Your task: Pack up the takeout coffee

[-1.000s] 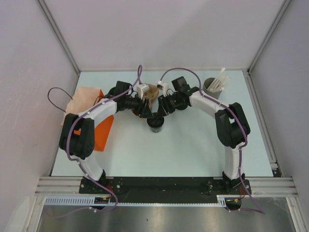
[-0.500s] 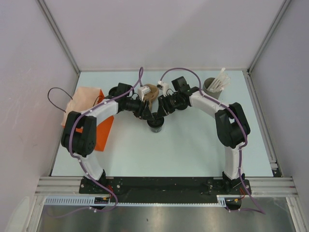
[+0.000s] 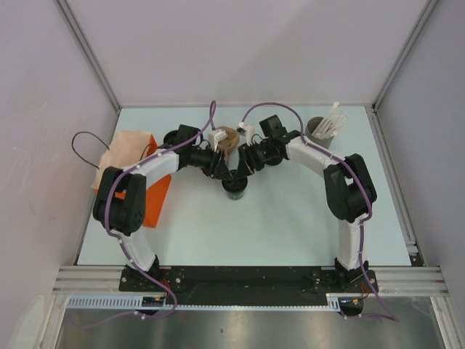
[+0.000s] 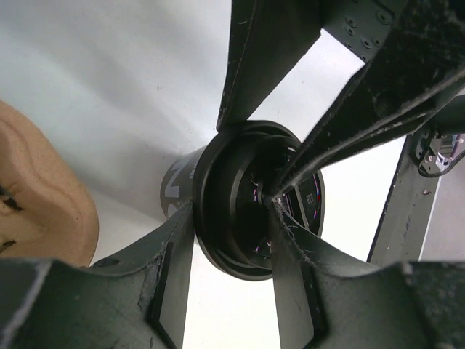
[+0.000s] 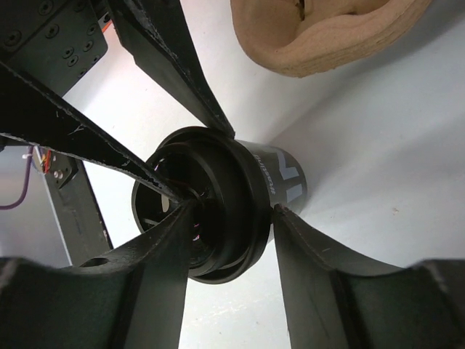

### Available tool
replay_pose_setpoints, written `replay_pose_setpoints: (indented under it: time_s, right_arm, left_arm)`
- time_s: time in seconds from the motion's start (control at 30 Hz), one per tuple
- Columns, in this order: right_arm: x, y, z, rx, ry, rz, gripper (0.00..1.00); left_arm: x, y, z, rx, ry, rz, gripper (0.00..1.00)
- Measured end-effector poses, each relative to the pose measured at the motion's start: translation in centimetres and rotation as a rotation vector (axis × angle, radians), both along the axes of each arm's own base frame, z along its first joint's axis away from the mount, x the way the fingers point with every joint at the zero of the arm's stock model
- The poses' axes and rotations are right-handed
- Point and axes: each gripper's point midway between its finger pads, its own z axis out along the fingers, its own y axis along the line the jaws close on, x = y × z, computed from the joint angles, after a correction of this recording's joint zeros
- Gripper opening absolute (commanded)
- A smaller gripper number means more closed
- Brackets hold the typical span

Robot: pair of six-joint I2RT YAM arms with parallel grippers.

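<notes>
At the near edge of the pale table [image 3: 290,233] the bases of the two arms are seen bolted side by side. On the left side of the table a large orange paper bag [image 3: 156,200] is seen lying on the surface, partly hidden under the white and black left arm [image 3: 156,166].

Near the middle of the table the takeout coffee, a small black disposable cup [image 3: 234,188] with tapered sides and pale markings, is found standing upright on the surface, well apart from the bag. It is capped by a round black lid [image 4: 218,182] with a raised rim.

The cup is met from both sides at once. The left gripper [image 4: 234,211] is brought down over it with its fingers part-way apart: one tip is laid against the outer rim of the lid, the other over the lid's sunken top. The right gripper [image 5: 231,209] is set the same way from the opposite side, at a similar middling width. Whether the lid is actually being squeezed by either pair cannot be told.

Just beyond the grippers, near the cup but not touching it, a brown moulded pulp cup carrier [image 3: 229,137] is placed. Farther right, behind the right arm [image 3: 312,156], a grey-brown cylinder [image 3: 317,131] filled with white sticks [image 3: 330,118] is seen standing near the far edge.
</notes>
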Motion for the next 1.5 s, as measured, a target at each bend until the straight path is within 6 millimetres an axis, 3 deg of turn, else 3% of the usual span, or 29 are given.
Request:
replay_pose_setpoints:
  time_s: [0.37,0.6,0.83,1.03,1.23,1.5]
  right_arm:
    - [-0.7,-1.1,0.1,0.029,0.081,0.016,0.63]
    - [-0.4,-1.5,1.2,0.066,0.116,0.020,0.66]
    - [1.0,-2.8,2.2,0.106,0.144,-0.024,0.55]
    - [1.9,-3.8,1.2,0.126,0.197,-0.063,0.45]
    - [1.8,-3.3,-0.6,0.143,0.284,-0.065,0.42]
    - [1.7,-2.8,-0.4,0.168,0.323,-0.061,0.43]
  left_arm:
    - [0.0,-0.8,0.1,0.001,-0.027,-0.015,0.32]
    - [0.3,-0.8,0.0,0.007,-0.029,-0.011,0.31]
    - [0.4,-0.9,0.0,0.007,-0.028,-0.011,0.31]
    - [0.4,-0.9,0.0,0.006,-0.028,-0.011,0.31]
    - [0.3,-0.9,0.0,0.007,-0.027,-0.011,0.31]
    - [0.3,-0.8,0.0,0.009,-0.027,-0.011,0.31]
